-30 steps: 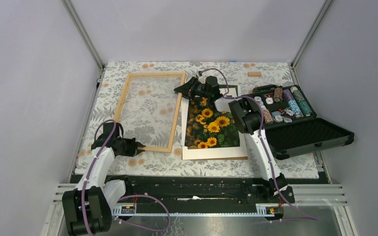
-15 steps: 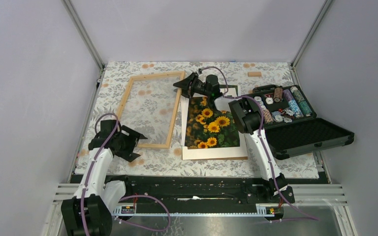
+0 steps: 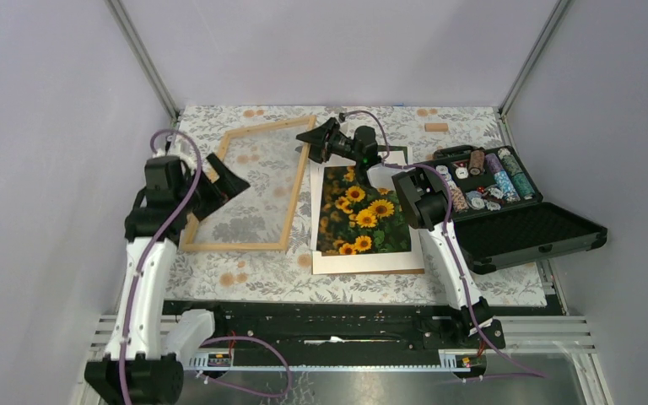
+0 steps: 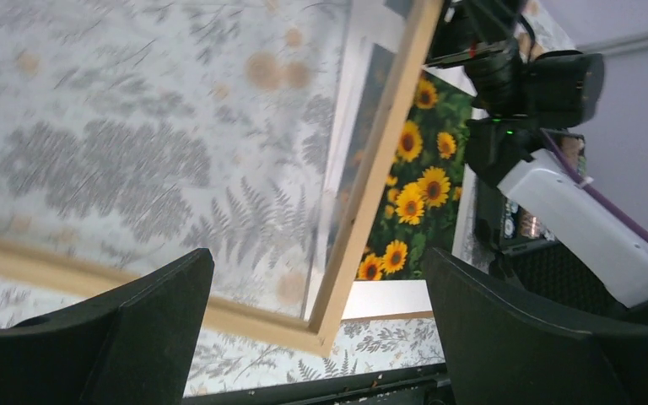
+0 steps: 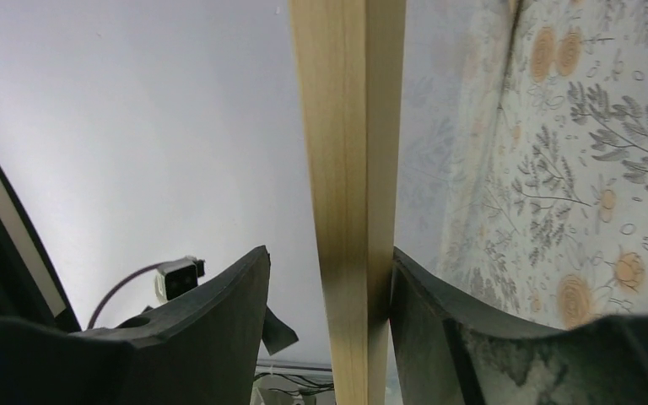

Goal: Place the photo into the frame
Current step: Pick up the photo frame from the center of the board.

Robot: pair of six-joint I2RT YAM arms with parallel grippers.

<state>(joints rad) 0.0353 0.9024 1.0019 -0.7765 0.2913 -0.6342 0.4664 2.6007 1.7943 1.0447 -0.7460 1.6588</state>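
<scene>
Arms number two, each with one gripper. There is one frame (image 3: 236, 247), one photo (image 3: 363, 211), one white board (image 3: 371, 261) under the photo, one open black case (image 3: 527, 232) and one small wooden block (image 3: 436, 127).

The frame is tilted, its far right corner up off the flowered cloth (image 3: 245, 274), in the left half of the table. It is turned askew, so its far end leans toward the right. The photo lies face up just right of it on the white board, outside the frame. The case sits at the right edge with rolls of chips (image 3: 485, 177) in its far half, and the block lies alone near the far edge.

The left gripper (image 3: 228, 173) hangs over the left part of the frame, its fingers spread wide with nothing between them. The right gripper (image 3: 310, 145) is at the frame's far right corner.

Only the overhead view takes in the block, the whole case and both arms at once, but it cannot settle how the right fingers meet the wood. The right wrist view does. There the frame's bar (image 5: 346, 126) runs up between the fingers (image 5: 219, 312), resting against one and standing clear of the other, so the jaws are parted around it rather than pinching.

The left wrist view looks down through the clear pane. It shows the frame's near right corner (image 4: 321, 333), the sunflowers beyond the right bar, and the right arm (image 4: 574, 211) reaching in. Toward the far end a strip of the white board appears to show through the pane.
</scene>
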